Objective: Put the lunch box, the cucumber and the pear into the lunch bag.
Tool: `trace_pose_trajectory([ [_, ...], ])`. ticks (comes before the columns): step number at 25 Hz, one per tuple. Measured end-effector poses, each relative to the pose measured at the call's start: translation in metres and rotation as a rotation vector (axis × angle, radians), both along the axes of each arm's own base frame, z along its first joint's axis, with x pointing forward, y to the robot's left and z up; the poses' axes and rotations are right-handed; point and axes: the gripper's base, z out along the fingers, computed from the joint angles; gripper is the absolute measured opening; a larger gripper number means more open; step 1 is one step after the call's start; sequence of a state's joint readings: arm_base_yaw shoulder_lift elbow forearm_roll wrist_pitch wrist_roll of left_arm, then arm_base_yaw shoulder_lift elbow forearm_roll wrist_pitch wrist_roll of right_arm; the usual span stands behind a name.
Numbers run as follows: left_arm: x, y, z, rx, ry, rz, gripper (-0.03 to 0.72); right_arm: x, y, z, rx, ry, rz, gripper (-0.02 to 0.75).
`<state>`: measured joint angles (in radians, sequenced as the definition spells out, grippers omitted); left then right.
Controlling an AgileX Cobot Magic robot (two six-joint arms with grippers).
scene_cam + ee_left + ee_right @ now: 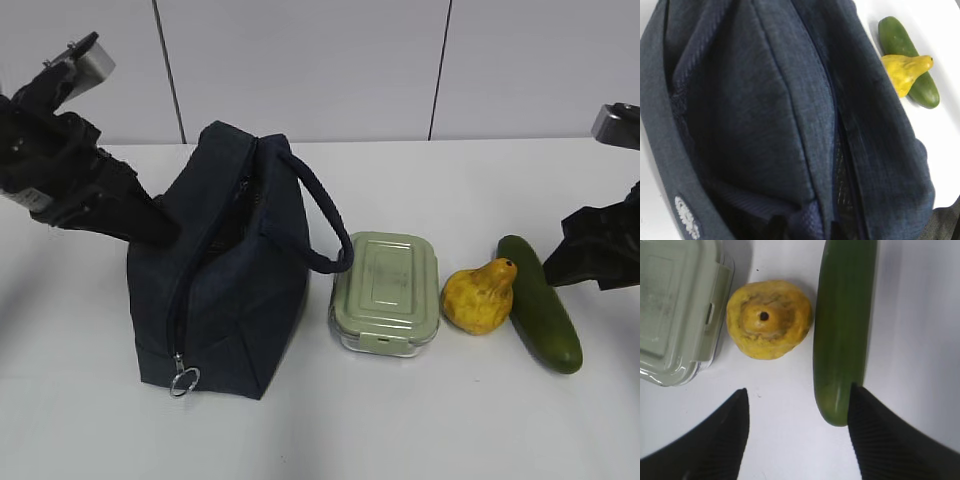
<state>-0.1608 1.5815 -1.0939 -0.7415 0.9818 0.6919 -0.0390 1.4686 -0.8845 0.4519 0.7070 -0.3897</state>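
Observation:
The dark navy lunch bag (225,285) stands at the left, its loop handle drooping right and its ring pull low at the front. Its top zipper is parted a little (840,165). My left gripper (163,230) is at the bag's upper left side; in the left wrist view it (807,227) is shut on a fold of the bag's fabric. The lunch box (386,292), the pear (480,297) and the cucumber (540,303) lie in a row to the bag's right. My right gripper (797,402) is open, low over the table, with the cucumber's (842,340) near end just inside its right finger.
The white table (420,420) runs to a grey panelled wall behind. The pear (769,320) lies between the lunch box (675,310) and the cucumber, with a small gap only on the lunch box's side.

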Motion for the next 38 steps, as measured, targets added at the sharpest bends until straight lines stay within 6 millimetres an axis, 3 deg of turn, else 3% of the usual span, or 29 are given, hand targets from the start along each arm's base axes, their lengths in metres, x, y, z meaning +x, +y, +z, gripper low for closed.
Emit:
trace_pose_trajectory([
  [2,0.000,0.001,-0.001,0.011,-0.004,-0.002,0.052,0.001,0.000,0.000,-0.002,-0.007,-0.001,0.484],
  [5,0.000,0.002,-0.001,0.024,-0.008,-0.004,0.020,0.001,0.000,0.000,-0.003,-0.008,-0.002,0.484],
  [11,0.001,0.002,-0.001,0.026,-0.010,-0.003,0.015,0.011,0.000,-0.010,0.004,0.044,0.007,0.484],
  [25,0.001,0.002,-0.001,0.030,-0.019,0.001,0.014,0.077,-0.003,-0.031,0.000,0.081,0.018,0.484],
  [33,0.002,0.002,-0.001,0.031,-0.023,0.003,0.014,0.076,-0.023,-0.039,-0.055,0.130,0.014,0.484],
  [38,0.003,0.002,0.000,0.033,-0.030,0.004,0.014,0.076,-0.023,-0.043,-0.056,0.147,0.023,0.484],
])
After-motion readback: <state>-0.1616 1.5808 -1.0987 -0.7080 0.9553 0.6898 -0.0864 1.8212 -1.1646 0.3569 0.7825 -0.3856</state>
